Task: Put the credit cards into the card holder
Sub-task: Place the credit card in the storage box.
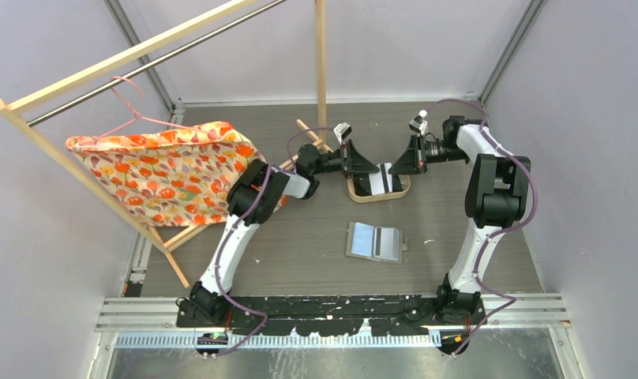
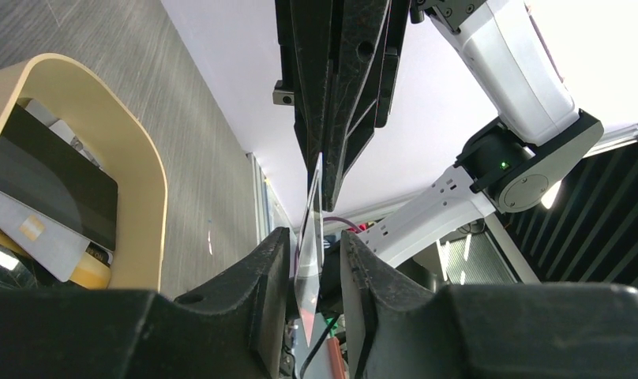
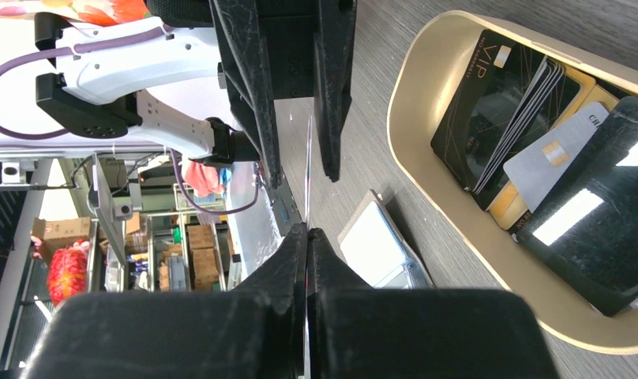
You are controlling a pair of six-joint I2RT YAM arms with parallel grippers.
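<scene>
Grey worktop (image 1: 300, 260) with a floral cloth (image 1: 166, 170) draped on a rack at far left. Both arms reach to far centre and meet nose to nose. The oval plastic tray (image 3: 401, 126) sits below them at far centre. The card holder (image 1: 374, 242) lies open and flat nearer the bases, well apart from the tray, lining up. Most of the credit cards (image 3: 489, 95) lie loose in the tray, dark and pale ones overlapping. One held card (image 2: 313, 221) hangs in the air, edge-on, between the two wrists. The right fingers (image 3: 288, 268) are pinched flat on one end. The left fingers (image 2: 272, 276) stand a narrow gap apart, astride the other end and not yet squeezing. Judgement: the card is light, thin and stiff with a little spring, and its faces are glossy and likely slick. The broad faces are the only sound hold, since a pinch on the edges would skate off. Grip one short end and leave most of the length free to enter a slot. A weak squeeze would let it pivot.
</scene>
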